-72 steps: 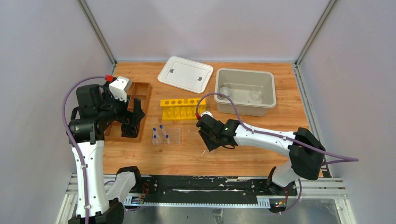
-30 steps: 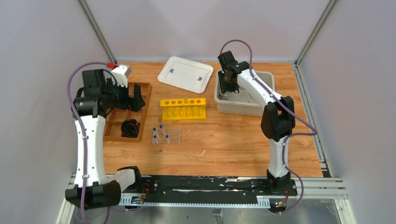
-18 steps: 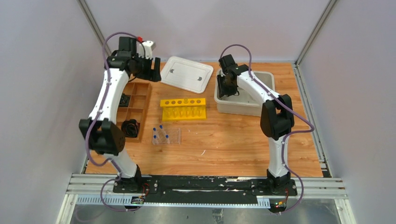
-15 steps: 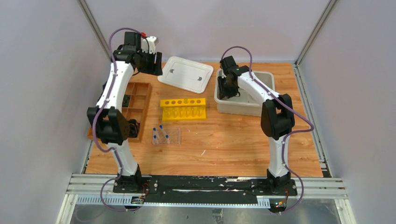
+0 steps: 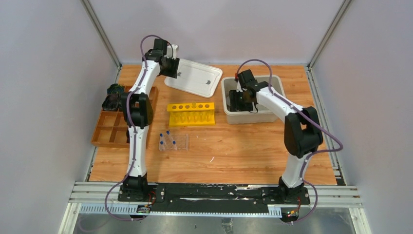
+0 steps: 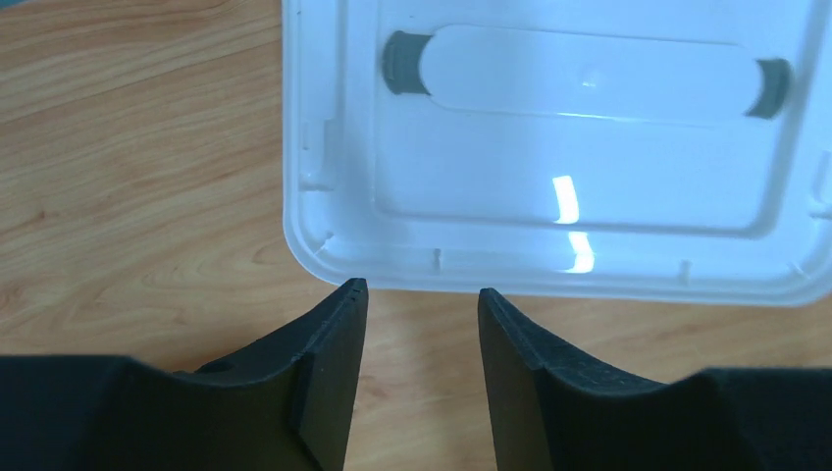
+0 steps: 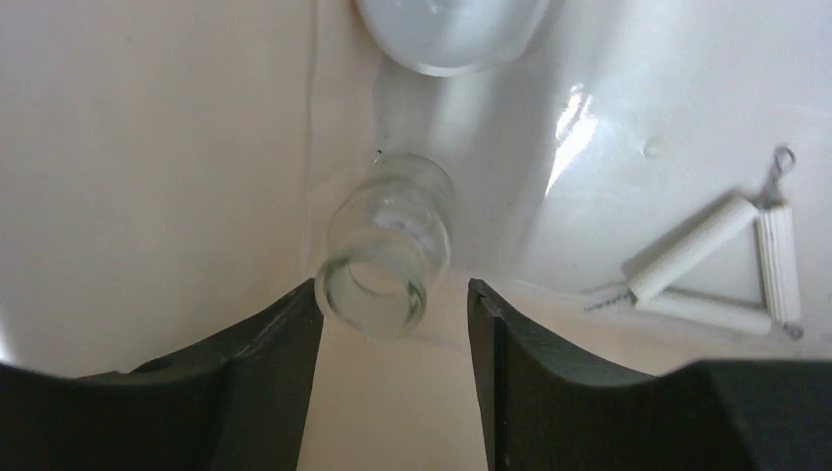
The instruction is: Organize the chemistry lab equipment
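Two arms rise from the near edge of the wooden table (image 5: 243, 156). Nearest to them stands the clear plastic rack (image 5: 179, 142), with small blue-capped tubes (image 5: 167, 132) upright at its left end. Just behind it sits a yellow test-tube rack (image 5: 191, 113), and a wooden divided tray (image 5: 109, 132) lies along the left side.

Farther back on the right, the right gripper (image 7: 392, 287) reaches down into a grey bin (image 5: 278, 92). Its jaws stand apart around a small clear glass beaker (image 7: 388, 231) that is tipped with its mouth towards the camera. A gap shows at one finger, so nothing is clamped. Beyond the beaker are a white dome-shaped piece (image 7: 451, 29) and, to the side, a small white triangle (image 7: 695, 245).

At the far left, the left gripper (image 6: 420, 294) hangs partly open and empty. Its tips are just short of the near rim of a white bin lid (image 6: 589, 147) that lies flat.
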